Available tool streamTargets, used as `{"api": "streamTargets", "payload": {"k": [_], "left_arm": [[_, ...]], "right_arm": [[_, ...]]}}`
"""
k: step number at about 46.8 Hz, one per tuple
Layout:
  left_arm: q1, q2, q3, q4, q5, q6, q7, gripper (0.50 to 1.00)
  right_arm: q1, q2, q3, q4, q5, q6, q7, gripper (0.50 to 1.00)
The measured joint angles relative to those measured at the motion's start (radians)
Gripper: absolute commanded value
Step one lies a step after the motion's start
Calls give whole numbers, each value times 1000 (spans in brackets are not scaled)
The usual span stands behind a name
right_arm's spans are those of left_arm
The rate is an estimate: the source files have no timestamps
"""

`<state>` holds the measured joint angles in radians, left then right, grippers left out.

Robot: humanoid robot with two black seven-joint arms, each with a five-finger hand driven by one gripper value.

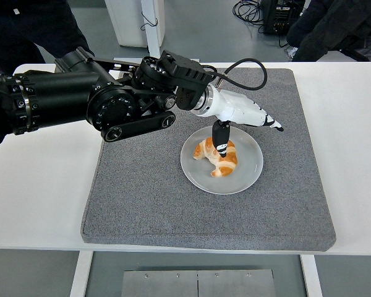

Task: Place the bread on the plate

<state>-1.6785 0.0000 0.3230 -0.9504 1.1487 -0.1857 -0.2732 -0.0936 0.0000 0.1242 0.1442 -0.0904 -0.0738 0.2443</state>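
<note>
Croissant (217, 159) lying on grey plate (250, 173), left hand (238, 114) above it, fingers spread, holding nothing

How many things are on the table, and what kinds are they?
Bread: 1, a croissant
Plates: 1, a grey plate under the croissant
Mats: 1, a grey mat under the plate
Robot hands: 1, the left hand open above the plate
Total: 4

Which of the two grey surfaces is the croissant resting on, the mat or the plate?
The round light-grey plate: the golden croissant lies inside its rim. The dark grey felt mat only underlies the plate.
</note>
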Motion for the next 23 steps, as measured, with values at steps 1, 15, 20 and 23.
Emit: {"api": "streamTargets", "payload": {"k": [1, 15, 20, 23], "left_arm": [[-8, 0, -8, 0, -13, -6, -1, 1000], [-45, 0, -137, 17, -97, -6, 7, 1000], [-40, 15, -146, 18, -133, -6, 7, 1000], [-32, 33, -148, 30, -196, -4, 5, 1000]], "right_arm": [[0, 0, 0, 0, 0, 0, 0, 1000], [0, 0, 0, 0, 0, 0, 0, 1000], [0, 0, 0, 0, 0, 0, 0, 1000], [0, 0, 0, 0, 0, 0, 0, 1000]]}}
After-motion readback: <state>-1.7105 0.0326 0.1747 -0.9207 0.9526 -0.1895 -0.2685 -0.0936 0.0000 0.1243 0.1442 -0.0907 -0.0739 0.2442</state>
